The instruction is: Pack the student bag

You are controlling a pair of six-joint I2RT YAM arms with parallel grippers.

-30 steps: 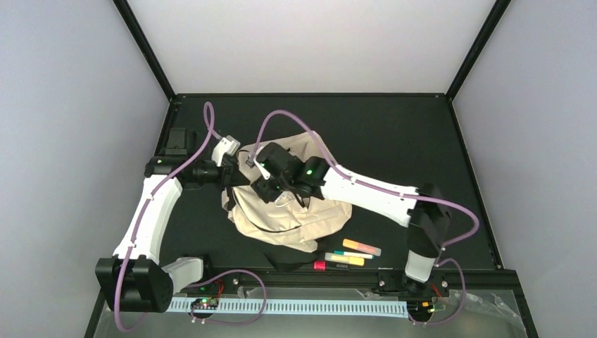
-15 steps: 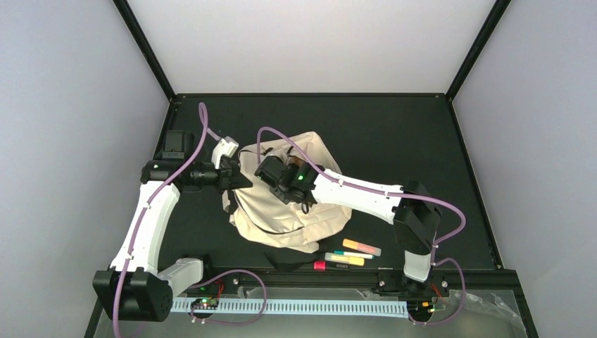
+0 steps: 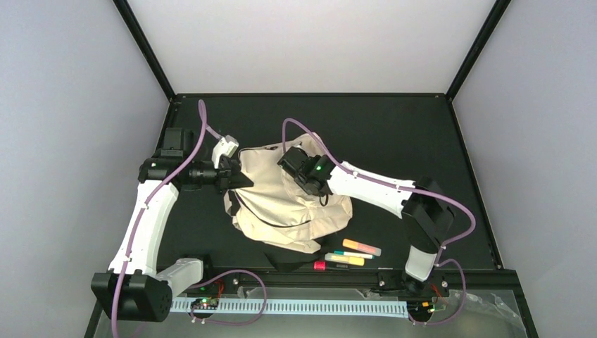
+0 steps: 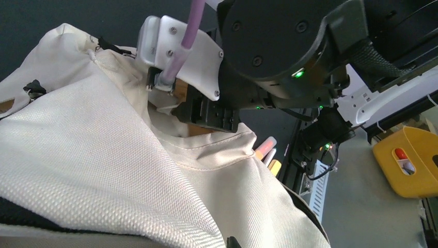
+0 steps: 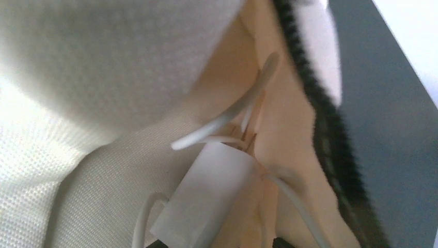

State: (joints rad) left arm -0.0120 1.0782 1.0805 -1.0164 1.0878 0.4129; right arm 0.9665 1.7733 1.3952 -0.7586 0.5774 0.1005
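Note:
The student bag (image 3: pixel 288 208) is a cream fabric backpack lying in the middle of the black table. My left gripper (image 3: pixel 238 177) is at its left edge, shut on the bag's fabric. In the left wrist view the cloth (image 4: pixel 129 170) fills the left and lower part of the frame and covers the fingers, except one dark fingertip (image 4: pixel 231 242). My right gripper (image 3: pixel 297 159) is at the bag's far opening. In the right wrist view it is open (image 5: pixel 214 244), with a white charger block (image 5: pixel 206 201) and its white cable (image 5: pixel 227 116) lying inside the bag between the fingertips, against the left one.
An orange highlighter (image 3: pixel 361 247), a yellow one (image 3: pixel 345 259), a thin white pen (image 3: pixel 354 254) and a red-capped pen (image 3: pixel 320 265) lie near the table's front edge, right of the bag. A black strap (image 3: pixel 281 259) trails in front. A yellow bin (image 4: pixel 408 163) stands beyond the table.
My right gripper has moved from the bag's middle to the back right, to its far opening. The bag's top fabric now lies flatter and uncovered. The left arm has barely moved.

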